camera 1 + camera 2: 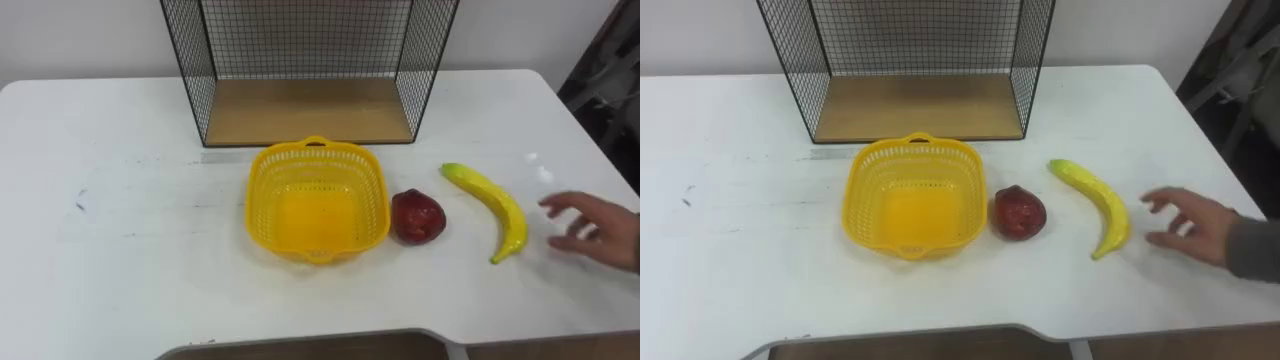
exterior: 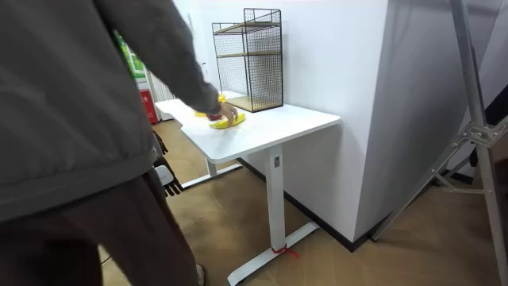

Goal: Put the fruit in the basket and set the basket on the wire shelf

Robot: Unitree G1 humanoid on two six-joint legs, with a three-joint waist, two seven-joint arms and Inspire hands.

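The yellow basket (image 1: 268,205) sits empty near the middle of the white surface (image 1: 120,260), one small handle turned toward the wire shelf (image 1: 300,40) and the other toward the front edge. A red fruit (image 1: 417,217) lies close against the basket's right wall; whether the two touch cannot be told. Further right, apart from the red fruit, lies a banana (image 1: 490,205), its green tip pointing away and its curve bending down toward the front edge.

A person's hand (image 1: 600,230) reaches in from the right edge out of a grey sleeve. Its fingers are spread and loose and it holds nothing. It hovers just beside the near end of the banana, with bare surface showing between them.

The wire shelf stands at the back of the surface, directly behind the basket, its open front facing the basket and its wooden floor (image 1: 305,112) bare.

In the room view the surface is a white desk on two column legs (image 2: 275,187), set against a white wall (image 2: 349,71) on a brown floor (image 2: 357,254). A person (image 2: 71,119) in a grey jacket stands in the foreground with an arm stretched to the fruit. A metal stand (image 2: 476,131) rises at the room view's right.
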